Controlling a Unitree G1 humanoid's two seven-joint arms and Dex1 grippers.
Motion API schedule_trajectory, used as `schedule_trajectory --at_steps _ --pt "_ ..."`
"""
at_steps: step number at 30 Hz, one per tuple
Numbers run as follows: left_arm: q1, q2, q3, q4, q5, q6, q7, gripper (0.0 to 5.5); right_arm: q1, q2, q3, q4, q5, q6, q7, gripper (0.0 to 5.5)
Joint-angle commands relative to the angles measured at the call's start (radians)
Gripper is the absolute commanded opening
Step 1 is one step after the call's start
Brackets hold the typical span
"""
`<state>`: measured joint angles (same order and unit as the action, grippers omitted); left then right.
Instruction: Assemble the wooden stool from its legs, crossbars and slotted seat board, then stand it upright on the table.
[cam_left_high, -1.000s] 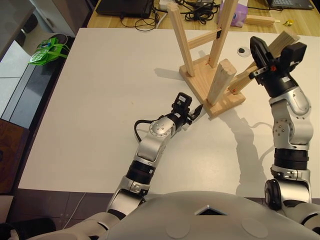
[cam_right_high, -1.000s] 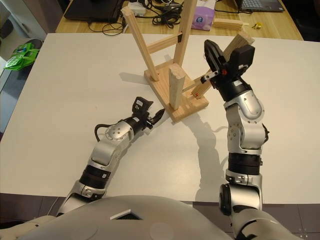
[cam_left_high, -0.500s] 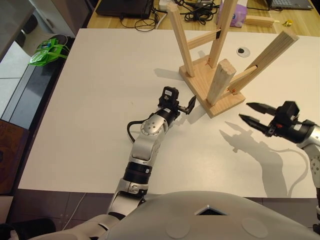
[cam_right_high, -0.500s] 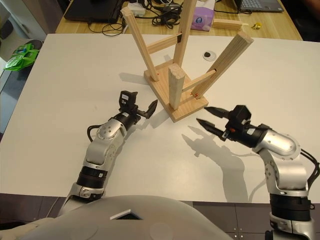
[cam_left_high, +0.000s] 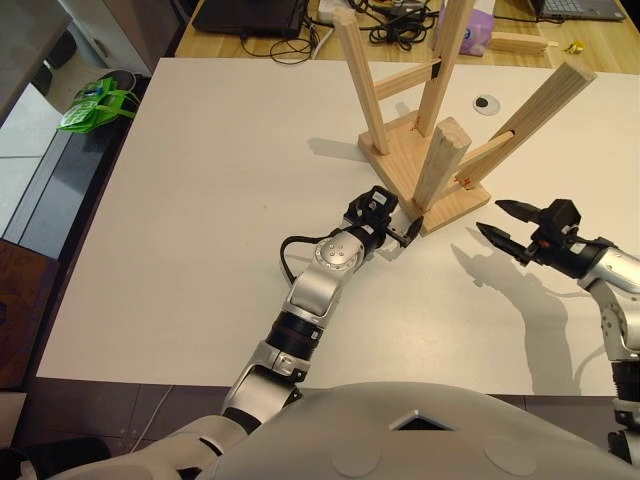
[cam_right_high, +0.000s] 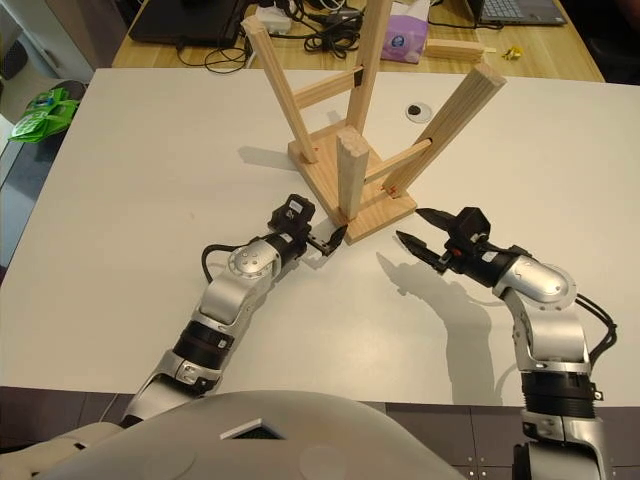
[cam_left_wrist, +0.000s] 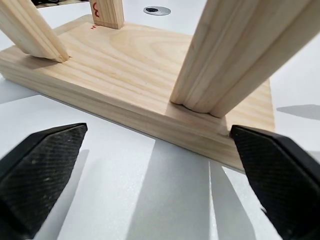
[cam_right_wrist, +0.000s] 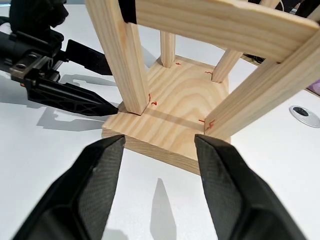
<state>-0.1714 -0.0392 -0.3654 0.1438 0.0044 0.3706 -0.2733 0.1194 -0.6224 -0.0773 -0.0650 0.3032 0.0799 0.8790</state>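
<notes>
The wooden stool stands upside down, its seat board (cam_left_high: 400, 172) flat on the white table and its legs (cam_left_high: 362, 78) pointing up. Crossbars (cam_left_high: 405, 78) join the legs. My left gripper (cam_left_high: 397, 235) is open at the board's near corner, its pads (cam_left_wrist: 40, 170) just short of the board edge (cam_left_wrist: 125, 100) below one leg (cam_left_wrist: 240, 55). My right gripper (cam_left_high: 490, 216) is open and level, just right of the board, its tips pointing at the board. Its fingers (cam_right_wrist: 95, 185) frame the board (cam_right_wrist: 180, 95), with the left gripper (cam_right_wrist: 75, 95) beyond.
A small white disc with a black centre (cam_left_high: 486, 102) lies on the table behind the stool. A loose wooden bar (cam_left_high: 520, 42), a purple box (cam_left_high: 480, 25), cables and a laptop (cam_left_high: 250, 14) sit on the desk at the back. The table's left half (cam_left_high: 200, 180) is bare.
The right gripper came down from the raised right leg to table height and now edges toward the board. The left gripper drew back leftward, then returned to the board's near corner.
</notes>
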Motion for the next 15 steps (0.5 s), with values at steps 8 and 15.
schedule_trajectory --at_steps 8,15 --pt "-0.109 -0.080 -0.106 0.118 0.034 -0.055 -0.031 5.38 -0.136 0.011 -0.061 0.135 -0.061 -0.052 -0.114 2.58" --pt "-0.249 -0.179 -0.180 0.298 0.056 -0.093 -0.033 5.38 -0.209 -0.007 -0.115 0.199 -0.029 -0.057 -0.124 2.58"
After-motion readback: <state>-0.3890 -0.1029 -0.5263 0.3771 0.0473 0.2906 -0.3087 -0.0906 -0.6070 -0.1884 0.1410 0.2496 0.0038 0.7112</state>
